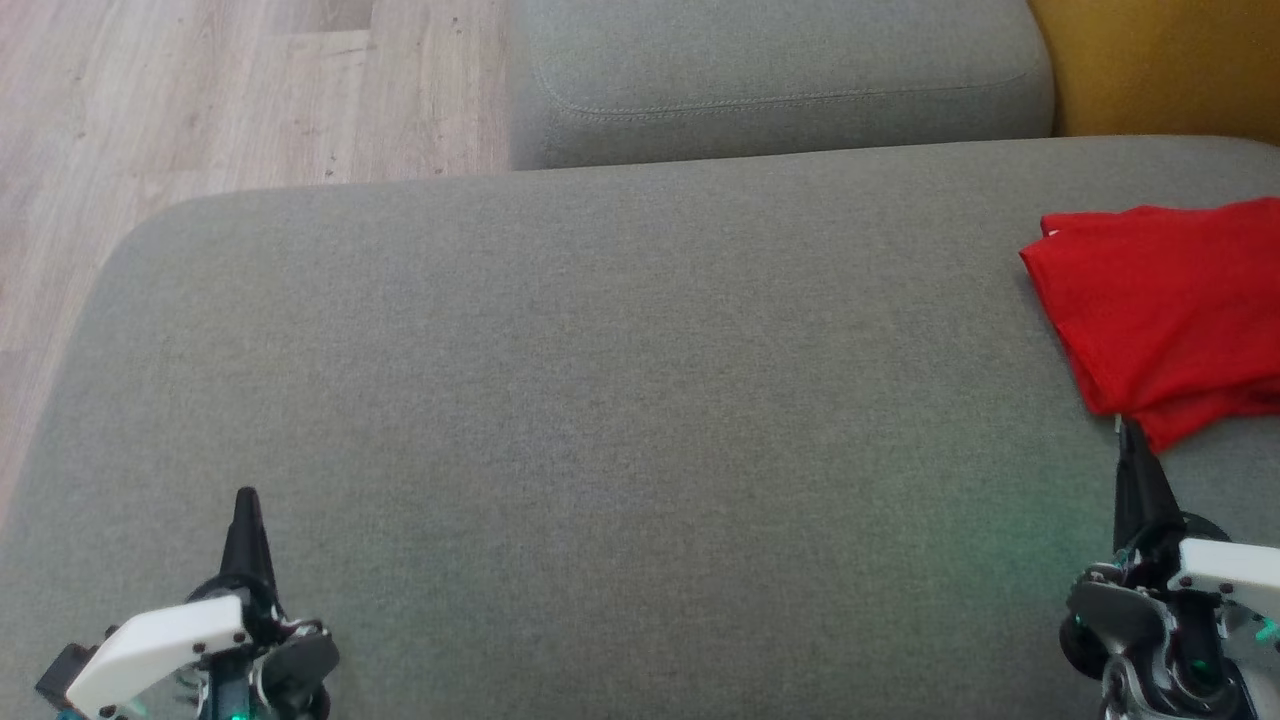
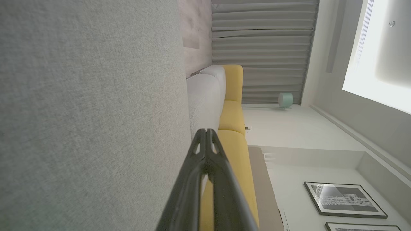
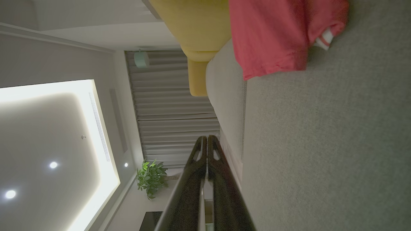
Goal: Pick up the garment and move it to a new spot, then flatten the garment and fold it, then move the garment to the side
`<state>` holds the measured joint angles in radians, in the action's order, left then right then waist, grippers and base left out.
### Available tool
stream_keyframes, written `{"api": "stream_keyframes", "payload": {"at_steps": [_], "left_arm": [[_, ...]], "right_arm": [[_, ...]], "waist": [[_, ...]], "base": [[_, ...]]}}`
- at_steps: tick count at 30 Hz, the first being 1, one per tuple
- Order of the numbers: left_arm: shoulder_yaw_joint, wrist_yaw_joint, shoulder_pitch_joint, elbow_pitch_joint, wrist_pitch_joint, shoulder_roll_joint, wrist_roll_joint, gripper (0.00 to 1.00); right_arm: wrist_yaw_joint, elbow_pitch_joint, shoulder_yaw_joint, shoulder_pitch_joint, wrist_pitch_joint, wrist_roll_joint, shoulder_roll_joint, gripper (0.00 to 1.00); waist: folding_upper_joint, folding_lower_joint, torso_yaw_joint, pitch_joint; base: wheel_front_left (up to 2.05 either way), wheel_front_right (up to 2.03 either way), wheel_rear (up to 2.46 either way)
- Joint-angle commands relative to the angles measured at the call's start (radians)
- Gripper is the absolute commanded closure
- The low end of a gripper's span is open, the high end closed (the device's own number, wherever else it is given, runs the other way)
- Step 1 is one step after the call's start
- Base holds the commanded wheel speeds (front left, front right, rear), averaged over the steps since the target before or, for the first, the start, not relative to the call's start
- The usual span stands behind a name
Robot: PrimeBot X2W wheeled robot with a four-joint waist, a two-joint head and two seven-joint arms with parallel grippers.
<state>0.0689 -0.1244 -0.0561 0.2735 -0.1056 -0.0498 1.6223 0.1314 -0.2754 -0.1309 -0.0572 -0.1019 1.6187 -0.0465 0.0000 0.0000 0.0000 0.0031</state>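
1. Since the red garment (image 1: 1160, 300) lies folded at the grey cushion's (image 1: 600, 400) right edge, you seem past the move-aside step, though its far side is cut off.
2. Your left tool (image 1: 246, 497) and right tool (image 1: 1130, 432) are both pressed together, empty.
3. Next, just back clear.

Red garment (image 1: 1165, 310), grey sofa cushion (image 1: 600, 400), yellow cushion (image 1: 1160, 60), pale wood floor (image 1: 200, 90).

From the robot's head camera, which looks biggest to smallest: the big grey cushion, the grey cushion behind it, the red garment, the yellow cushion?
1. big grey cushion
2. grey cushion behind it
3. red garment
4. yellow cushion
The last two run off the picture's edge, so their order is unsure.
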Motion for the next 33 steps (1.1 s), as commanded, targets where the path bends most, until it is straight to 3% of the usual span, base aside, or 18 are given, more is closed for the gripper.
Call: {"api": "stream_keyframes", "payload": {"at_steps": [1,33], "left_arm": [[0.041,-0.006,-0.052,-0.029,-0.005,-0.004,-0.011,1.00],[0.043,-0.006,-0.052,-0.029,-0.006,-0.003,-0.012,1.00]], "right_arm": [[-0.001,0.031,0.020,-0.050,-0.009,-0.007,-0.007,1.00],[-0.001,0.031,0.019,-0.051,-0.010,-0.009,-0.006,1.00]], "waist": [[0.0000,0.0000,0.000,0.000],[0.0000,0.0000,0.000,0.000]], "base": [[0.00,0.00,0.00],[0.00,0.00,0.00]]}}
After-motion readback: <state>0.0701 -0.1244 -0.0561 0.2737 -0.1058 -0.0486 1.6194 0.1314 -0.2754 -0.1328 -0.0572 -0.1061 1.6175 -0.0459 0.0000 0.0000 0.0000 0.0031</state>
